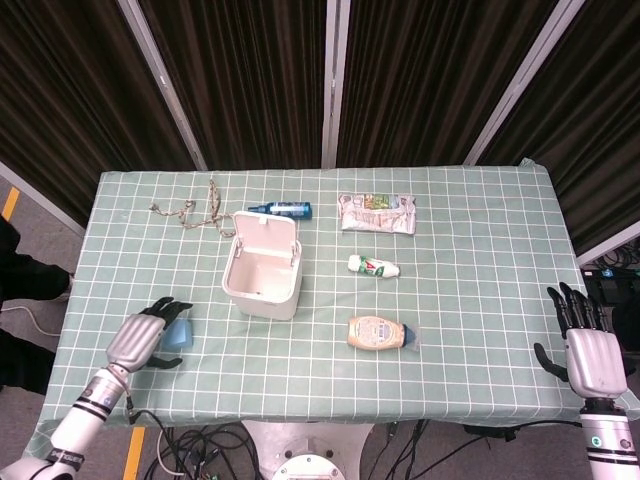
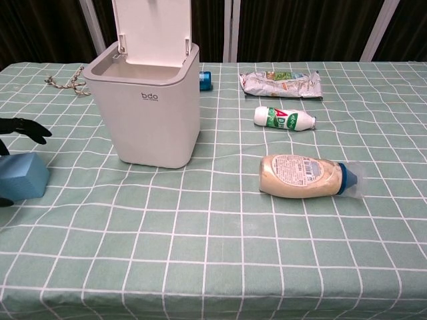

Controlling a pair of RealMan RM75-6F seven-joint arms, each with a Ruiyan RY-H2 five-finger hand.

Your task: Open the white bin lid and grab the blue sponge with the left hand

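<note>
Your left hand (image 1: 140, 340), fingers apart and holding nothing, sits just left of the blue sponge (image 1: 178, 333) on the counter (image 1: 470, 300) (bin lid (image 1: 267, 234) already up), so close rightward.

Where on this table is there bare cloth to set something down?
The right side is bare, from the mayonnaise bottle to the right hand, as is the front strip. Crowded: around the white bin, and at the blue sponge under the left hand.
</note>
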